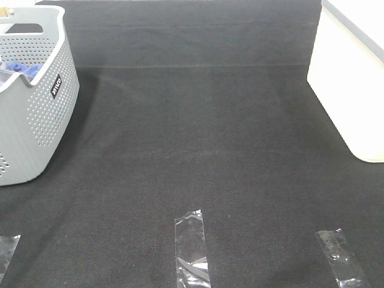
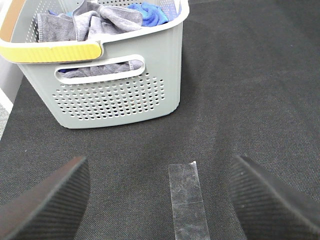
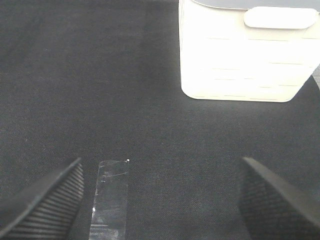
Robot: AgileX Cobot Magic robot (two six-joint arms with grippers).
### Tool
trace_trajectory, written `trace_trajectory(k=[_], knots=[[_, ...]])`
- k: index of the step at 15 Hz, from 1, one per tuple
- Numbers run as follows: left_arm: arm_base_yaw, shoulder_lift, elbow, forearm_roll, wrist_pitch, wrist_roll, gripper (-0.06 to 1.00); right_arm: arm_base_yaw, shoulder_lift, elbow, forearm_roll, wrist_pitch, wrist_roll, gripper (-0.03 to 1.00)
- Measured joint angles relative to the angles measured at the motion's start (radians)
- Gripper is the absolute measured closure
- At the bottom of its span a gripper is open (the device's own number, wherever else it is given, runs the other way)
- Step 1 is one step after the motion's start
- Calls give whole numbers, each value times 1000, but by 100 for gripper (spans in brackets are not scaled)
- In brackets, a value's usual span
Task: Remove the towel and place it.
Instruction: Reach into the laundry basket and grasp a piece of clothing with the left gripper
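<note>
The grey-purple towel [image 2: 95,22] lies crumpled inside a grey perforated basket [image 2: 125,95], beside a bright blue cloth [image 2: 150,12]. In the high view the basket [image 1: 36,108] stands at the far left and the blue cloth [image 1: 24,69] and a bit of the towel show in it. My left gripper [image 2: 160,200] is open, its ribbed fingers [image 2: 50,205] wide apart above the black mat, well short of the basket. My right gripper [image 3: 160,200] is open too, with nothing between its fingers [image 3: 45,205], facing a white bin. Neither gripper shows in the high view.
A white bin [image 1: 354,84] stands at the right edge, also the white bin [image 3: 245,50] in the right wrist view. Clear tape strips [image 1: 192,249] lie on the black mat [image 1: 198,138] near the front. The basket has a yellow handle [image 2: 50,50].
</note>
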Motion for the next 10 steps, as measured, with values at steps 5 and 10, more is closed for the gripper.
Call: trace_trajectory(k=[5, 10], knots=[[0, 0, 0, 0, 0, 0, 21, 0, 0, 0, 0, 0, 0, 19], [0, -1, 0, 0, 0, 0, 21, 0, 0, 0, 0, 0, 0, 19]])
